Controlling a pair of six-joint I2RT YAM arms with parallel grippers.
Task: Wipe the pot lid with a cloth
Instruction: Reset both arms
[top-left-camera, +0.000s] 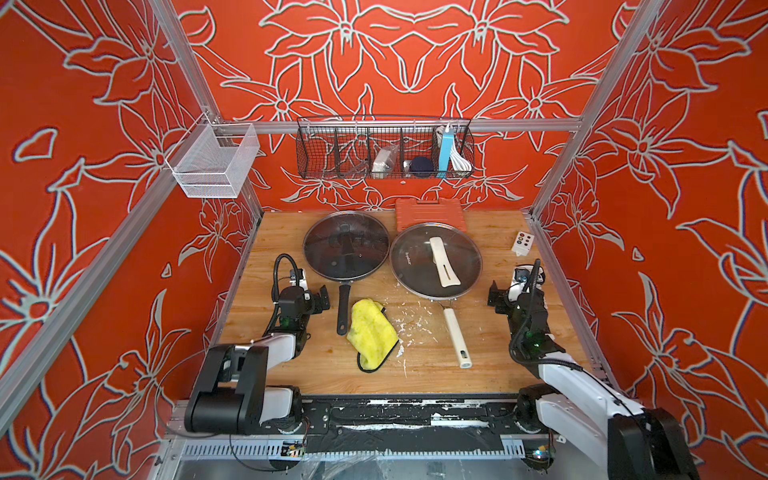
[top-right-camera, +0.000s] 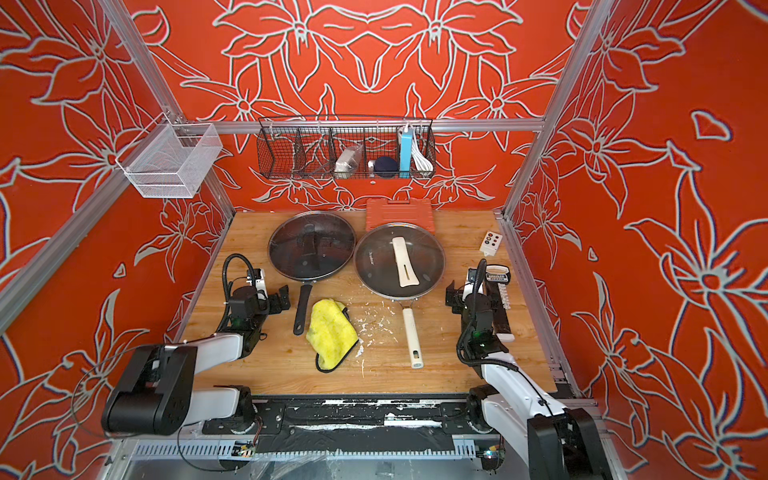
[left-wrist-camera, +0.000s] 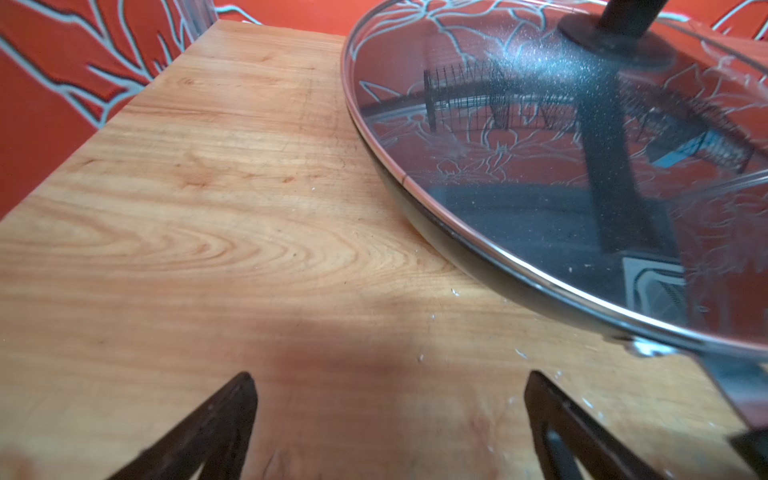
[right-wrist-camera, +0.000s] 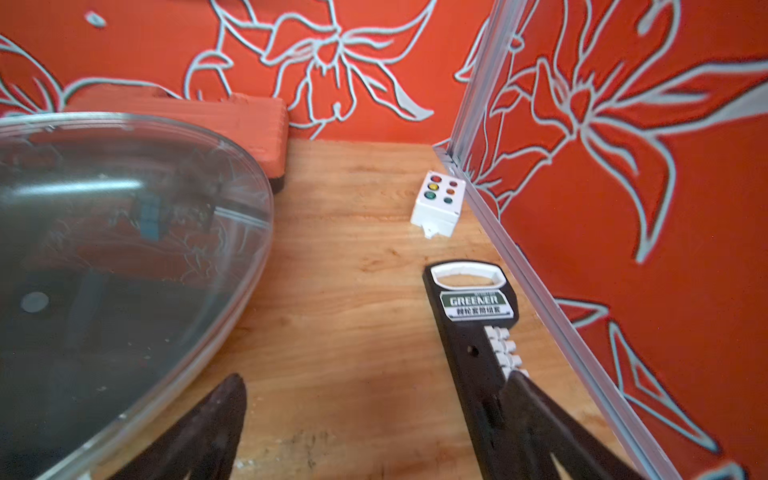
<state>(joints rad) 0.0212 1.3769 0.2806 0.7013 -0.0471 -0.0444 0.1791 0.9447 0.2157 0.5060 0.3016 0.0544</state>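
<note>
Cloth (top-left-camera: 372, 334) is the soft thing here. It is yellow, fluffy and bunched up on the wooden desk (top-left-camera: 291, 365), so I think it is light and floppy and best pinched on a raised fold. Past the cloth, toward the back wall, two pans sit side by side. One has a black-handled lid (top-left-camera: 328, 257) and one has a cream-handled lid (top-left-camera: 457, 257), both of glass. Glass looks smooth and hard, so a lid may be slippery, could break, and may slide when rubbed. The left claw (top-left-camera: 322, 298) is spread wide near the cloth and holds nothing. The right claw (top-left-camera: 496, 297) is spread wide too, well away on the cloth's other side. White crumbs (top-left-camera: 405, 328) lie just beside the cloth. Red flower walls close in the desk on three sides.
</note>
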